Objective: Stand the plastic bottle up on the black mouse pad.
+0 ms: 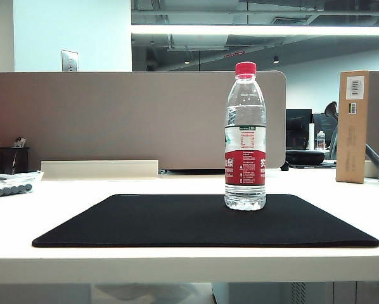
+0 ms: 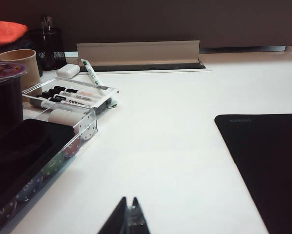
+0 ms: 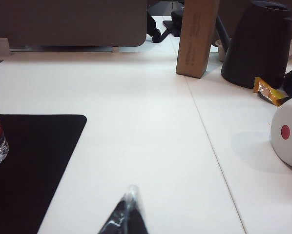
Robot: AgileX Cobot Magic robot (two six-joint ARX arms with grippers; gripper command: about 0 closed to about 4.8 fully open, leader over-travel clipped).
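The plastic bottle (image 1: 245, 136) stands upright on the black mouse pad (image 1: 177, 221), toward the pad's 2 o'clock region in the exterior view, so the task appears complete and the remaining concern is stability. Neither arm shows in the exterior view; each wrist view shows only fingertips. The left gripper (image 2: 128, 218) has its fingers nearly closed with a slight gap between them, low over the bare desk (image 1: 113, 187) off the pad's 9 o'clock side. The right gripper (image 3: 128, 214) shows fingertips drawn to a single point, apparently closed and empty, over the desk off the pad's 3 o'clock side. Risk 1: the bottle is tall and narrow, with a small footed base, so a light sideways brush from an arm crossing the pad would likely topple it. Risk 2: a jolt to the desk could rock it, though the pad's matte, slightly textured surface should resist sliding. The bottle is clear, ribbed, thin-walled plastic with a red screw cap and a glossy red-and-white label band. The pad is a thin, flat black rectangle with rounded corners. At 3 o'clock stands a cardboard box (image 1: 353, 126); at 9 o'clock lies a clear tray of markers (image 2: 70, 100).
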